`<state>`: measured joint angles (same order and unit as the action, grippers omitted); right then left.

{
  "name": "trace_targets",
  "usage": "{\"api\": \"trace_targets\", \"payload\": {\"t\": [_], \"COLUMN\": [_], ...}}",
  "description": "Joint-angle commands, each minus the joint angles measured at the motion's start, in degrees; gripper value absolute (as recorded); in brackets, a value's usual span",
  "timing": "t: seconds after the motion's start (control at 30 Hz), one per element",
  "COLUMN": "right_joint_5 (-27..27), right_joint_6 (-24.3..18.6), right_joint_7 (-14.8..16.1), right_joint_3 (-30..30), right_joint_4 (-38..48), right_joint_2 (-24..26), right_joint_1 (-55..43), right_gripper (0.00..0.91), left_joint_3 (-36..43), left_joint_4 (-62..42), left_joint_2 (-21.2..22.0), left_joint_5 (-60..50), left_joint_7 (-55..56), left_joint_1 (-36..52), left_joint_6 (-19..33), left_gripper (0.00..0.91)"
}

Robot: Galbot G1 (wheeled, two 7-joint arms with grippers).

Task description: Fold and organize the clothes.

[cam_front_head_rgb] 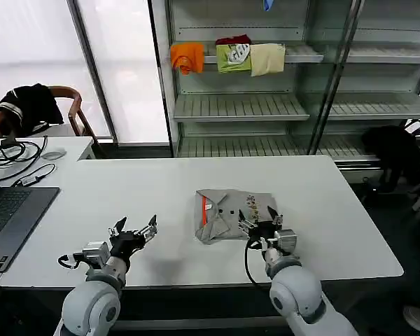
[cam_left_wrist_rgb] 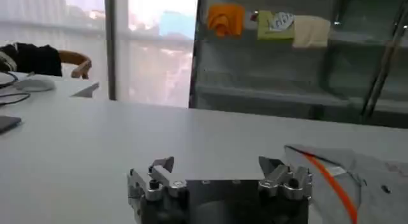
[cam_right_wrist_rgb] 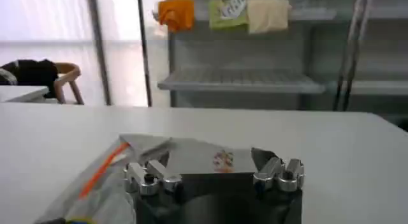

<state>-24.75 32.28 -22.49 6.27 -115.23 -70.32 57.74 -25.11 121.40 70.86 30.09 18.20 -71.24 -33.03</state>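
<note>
Light grey shirt (cam_front_head_rgb: 227, 213), orange-red collar strip (cam_front_head_rgb: 204, 211), multicolour print (cam_front_head_rgb: 251, 203); white table (cam_front_head_rgb: 161, 196).

We stand before a white table (cam_front_head_rgb: 161, 182) that runs wide across the room. Behind it rises a grey metal shelf rack (cam_front_head_rgb: 241, 106) with slatted shelves, and on its upper shelf lie an orange folded garment (cam_front_head_rgb: 187, 56), a green one (cam_front_head_rgb: 233, 56) and a cream one (cam_front_head_rgb: 267, 58) side by side. To the left of the rack we see tall bright windows (cam_front_head_rgb: 122, 63) divided by a dark post, letting in pale daylight. A wooden chair (cam_front_head_rgb: 70, 105) with a black garment (cam_front_head_rgb: 28, 105) draped over it stands near the window. At our far left a laptop (cam_front_head_rgb: 10, 213) rests on the table, with cables (cam_front_head_rgb: 17, 155) and a mouse (cam_front_head_rgb: 53, 154) on a second white table beyond it. Another black garment (cam_front_head_rgb: 395, 150) hangs at the right.
</note>
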Motion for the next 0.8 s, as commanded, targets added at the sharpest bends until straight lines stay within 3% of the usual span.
{"api": "trace_targets", "payload": {"t": [0.03, 0.6, 0.8], "right_joint_5": [7.88, 9.39, 5.48], "right_joint_6": [0.81, -3.97, -1.91], "right_joint_7": [4.64, 5.39, 3.39], "right_joint_3": [-12.48, -10.85, -10.35], "right_joint_4": [10.73, 29.86, 34.21], "right_joint_2": [-3.79, -13.01, -15.28], "right_joint_1": [-13.03, -19.97, -21.54], "right_gripper": [0.907, 0.907, 0.907], "left_joint_3": [-1.95, -3.93, -4.0], "left_joint_4": [2.21, 3.34, 3.54], "left_joint_2": [0.02, 0.63, 0.59], "left_joint_5": [-0.16, -0.11, -0.04], "left_joint_7": [-0.02, -0.1, -0.08], "left_joint_1": [-3.26, -6.15, -6.42], "left_joint_6": [-0.01, -0.04, -0.06], "left_gripper": [0.907, 0.907, 0.907]}}
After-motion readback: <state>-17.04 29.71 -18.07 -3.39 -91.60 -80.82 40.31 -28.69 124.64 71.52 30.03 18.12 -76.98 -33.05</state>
